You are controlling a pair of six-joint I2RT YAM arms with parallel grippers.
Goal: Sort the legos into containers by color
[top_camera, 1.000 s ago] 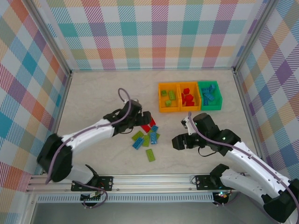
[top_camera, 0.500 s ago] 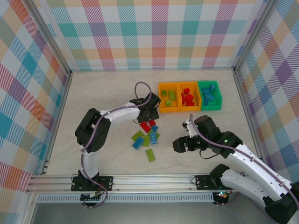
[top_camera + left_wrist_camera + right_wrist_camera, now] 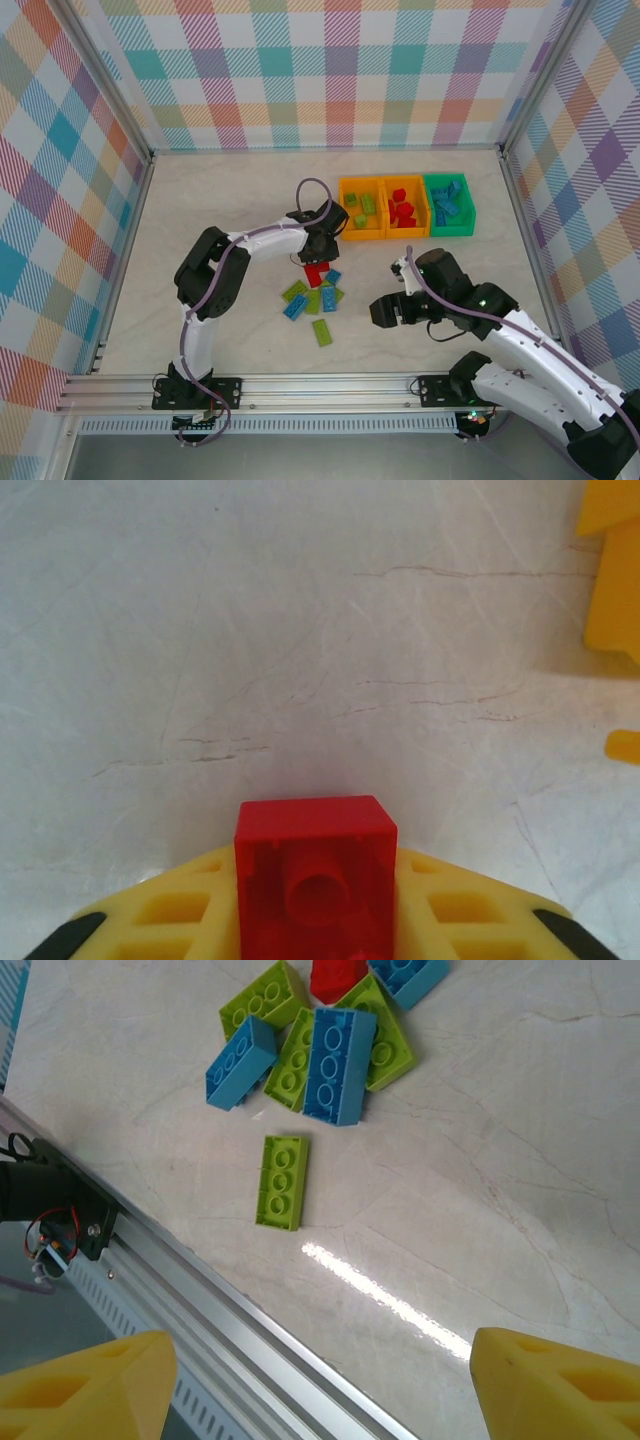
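**Item: colour sort of legos, part complete.**

**Filled so far.** Three containers stand in a row at the far side of the worktop [image 3: 200,200], right of centre.
- The left orange bin [image 3: 343,208] holds lime green bricks.
- The middle orange bin [image 3: 388,210] holds red bricks.
- The green bin [image 3: 471,212] holds blue bricks.
- No stray colour is apparent in any bin, though the pieces are small from above.

**In transit.** The left tool [image 3: 316,246] is closed on one red brick [image 3: 315,845]. The brick sits between the yellow fingers [image 3: 180,912], and the wrist view shows its underside tube. The tool sits between the pile and the near-left corner of the left orange bin. Judged destination is the middle orange bin, further right.

**Outstanding.** A loose pile [image 3: 312,295] lies on the worktop near of the bins.
- It holds several lime green and blue bricks, some overlapping.
- A red piece [image 3: 337,978] shows at its far edge. This is another brick, not the held one.
- A lone green brick [image 3: 281,1181] lies apart, nearer the front rail.

**Idle.** The right tool [image 3: 384,309] has its jaws well apart and carries nothing. It is positioned right of the pile.

**Estimate.** Well past halfway. Roughly a third of the pieces are unsorted, mostly green and blue.
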